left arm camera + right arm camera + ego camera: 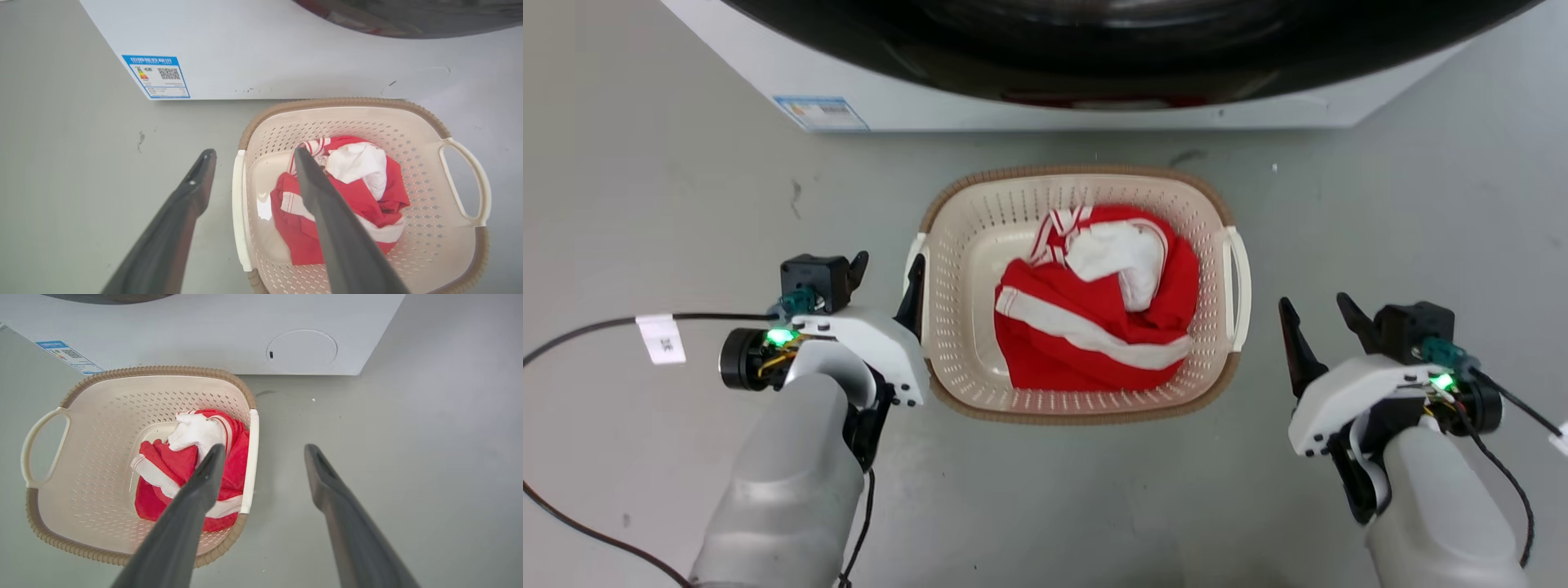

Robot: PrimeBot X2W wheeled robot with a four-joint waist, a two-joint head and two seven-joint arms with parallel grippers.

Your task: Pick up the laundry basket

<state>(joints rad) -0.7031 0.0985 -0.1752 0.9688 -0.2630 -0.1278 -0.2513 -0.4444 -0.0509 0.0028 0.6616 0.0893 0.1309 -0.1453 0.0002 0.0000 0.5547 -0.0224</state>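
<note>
A: Found the laundry basket [980, 245]?
B: Yes. Sitting on the floor [686, 163], between the left gripper [887, 273] and the right gripper [1315, 314]. Lying longways from one to the other, open side up.
A: Both spread wide?
B: Yes, pinching nothing. Left with one finger each side of a white handle [238, 208], right just beside the other handle [1241, 286] (not touching).
A: Could go wrong?
B: Could tip and spill the red clothes [1094, 327], lifting one side first.
</note>
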